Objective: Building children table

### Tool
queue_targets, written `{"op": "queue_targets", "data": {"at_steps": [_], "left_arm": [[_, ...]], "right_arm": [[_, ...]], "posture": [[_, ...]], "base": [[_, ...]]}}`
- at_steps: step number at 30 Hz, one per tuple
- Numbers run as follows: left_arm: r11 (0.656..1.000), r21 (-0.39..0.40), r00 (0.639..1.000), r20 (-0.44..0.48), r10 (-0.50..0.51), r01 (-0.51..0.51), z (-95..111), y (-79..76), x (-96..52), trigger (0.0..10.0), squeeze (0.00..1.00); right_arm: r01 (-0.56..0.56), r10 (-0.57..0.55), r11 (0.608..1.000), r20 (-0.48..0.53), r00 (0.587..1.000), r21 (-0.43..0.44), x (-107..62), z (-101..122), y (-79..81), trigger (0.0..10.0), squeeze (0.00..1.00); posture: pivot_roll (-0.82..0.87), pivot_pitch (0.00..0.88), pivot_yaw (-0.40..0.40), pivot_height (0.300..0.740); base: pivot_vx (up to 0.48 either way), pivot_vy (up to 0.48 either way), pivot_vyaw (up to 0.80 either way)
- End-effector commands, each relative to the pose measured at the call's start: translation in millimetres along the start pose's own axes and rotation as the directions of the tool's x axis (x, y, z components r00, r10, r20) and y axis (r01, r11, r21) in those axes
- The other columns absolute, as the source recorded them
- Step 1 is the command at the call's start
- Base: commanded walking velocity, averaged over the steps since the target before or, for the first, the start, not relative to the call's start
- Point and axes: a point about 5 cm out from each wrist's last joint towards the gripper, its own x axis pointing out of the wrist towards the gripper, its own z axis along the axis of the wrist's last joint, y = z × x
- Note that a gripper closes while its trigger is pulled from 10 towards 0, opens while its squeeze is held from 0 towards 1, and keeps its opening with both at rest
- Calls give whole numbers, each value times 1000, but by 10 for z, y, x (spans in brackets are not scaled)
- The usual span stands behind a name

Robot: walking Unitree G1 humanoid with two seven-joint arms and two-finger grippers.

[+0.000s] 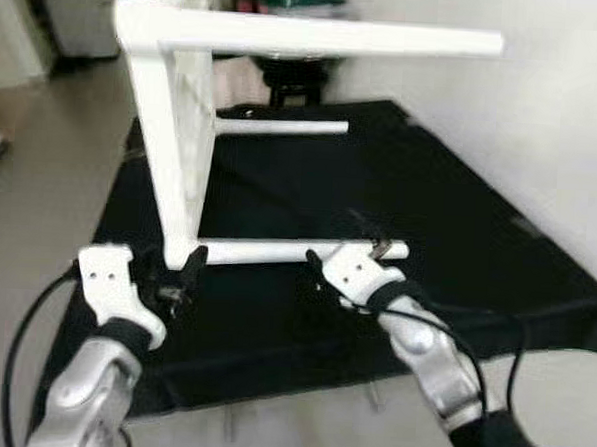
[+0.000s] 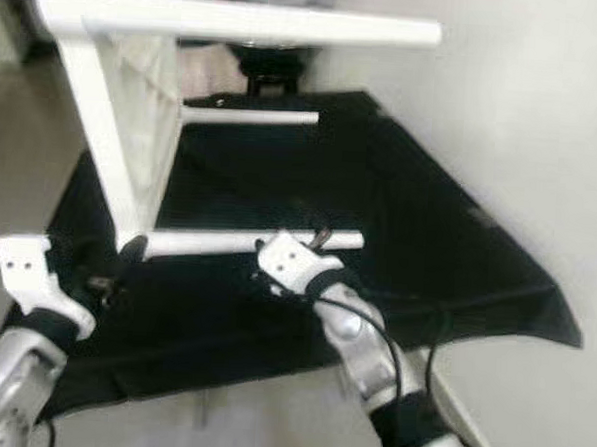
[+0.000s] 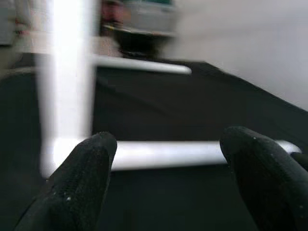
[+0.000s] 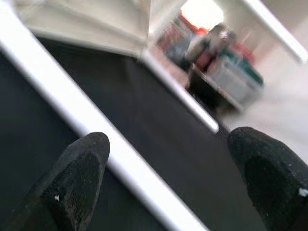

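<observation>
A black cloth (image 1: 448,241) covers a low bench set against a pale wall (image 1: 544,116), with grey floor (image 1: 51,170) around it. On the cloth lies a white children's table (image 1: 174,107), tipped on its side near the bench's left edge, its top standing upright and its round legs pointing toward the wall side. The lowest leg (image 1: 277,251) lies along the cloth close to the near edge; another leg (image 1: 284,127) lies farther back, and a third (image 1: 338,37) sticks out high above.

The left pincer (image 1: 180,277) sits at the corner where the lowest leg meets the top, its black fingers (image 3: 82,183) spread apart and gripping nothing. The right pincer (image 1: 339,254) is at the far end of the same leg, fingers (image 4: 72,183) likewise spread, the leg running between them untouched.

Behind the bench, blurred boxes and a dark stand (image 1: 291,78) sit on the floor.
</observation>
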Motion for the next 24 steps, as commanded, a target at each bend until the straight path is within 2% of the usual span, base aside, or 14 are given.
{"op": "queue_targets", "data": {"at_steps": [1, 3, 6, 9, 11, 14, 16, 18, 20, 24], "left_arm": [[999, 38, 999, -19, 34, -33, -46, 57, -11, 10000, 0], [998, 49, 999, -32, 43, -41, -81, 62, -27, 10000, 0], [993, 97, 990, -120, 81, -70, -269, 83, -109, 10000, 0], [996, 77, 988, -143, 53, -43, -320, 56, -144, 10000, 0], [997, 68, 991, -131, 36, -27, -313, 26, -150, 10000, 0], [999, 54, 995, -100, 9, -4, -272, -23, -102, 10000, 0], [999, 47, 996, -89, -11, 15, -257, -56, -66, 10000, 0], [998, 36, 997, -70, -44, 47, -226, -113, -16, 10000, 0], [995, 23, 994, -58, -96, 97, -204, -191, 33, 10000, 0], [986, 4, 985, -46, -168, 169, -182, -292, 95, 10000, 0]], "right_arm": [[-22, 21, 999, 11, 1000, 27, 15, 39, 74, 10000, 0], [-27, 27, 999, 5, 1000, 46, 4, 25, 99, 10000, 0], [-53, 56, 989, -13, 998, 137, -45, -9, 198, 10000, 0], [-58, 61, 987, -15, 998, 152, -60, -11, 218, 10000, 0], [-59, 59, 978, 4, 998, 198, -66, 18, 198, 10000, 0], [-63, 42, 978, 108, 993, 199, -25, 161, 105, 10000, 0], [5, -31, 971, 103, 994, 240, 20, 181, 4, 10000, 0], [32, -54, 964, 79, 995, 265, 43, 173, -98, 10000, 0], [63, -103, 957, 128, 986, 284, 32, 244, -180, 10000, 0], [102, -140, 961, 134, 981, 257, 35, 267, -256, 10000, 0]], "posture": [[-84, 0, 53, 740], [-85, 0, 54, 740], [-82, 0, 53, 740], [-82, 0, 52, 740], [-82, 0, 53, 740], [-84, 0, 52, 740], [-90, 0, 55, 740], [-93, 0, 55, 740], [-95, 0, 55, 740], [-100, 0, 56, 740]], "base": [[0, 0, 0], [0, 0, 0], [0, 0, 0], [0, 0, 0], [0, 0, 0], [0, 0, 788], [247, 0, 450], [281, 0, 0], [311, 0, 0], [309, 0, 238]]}}
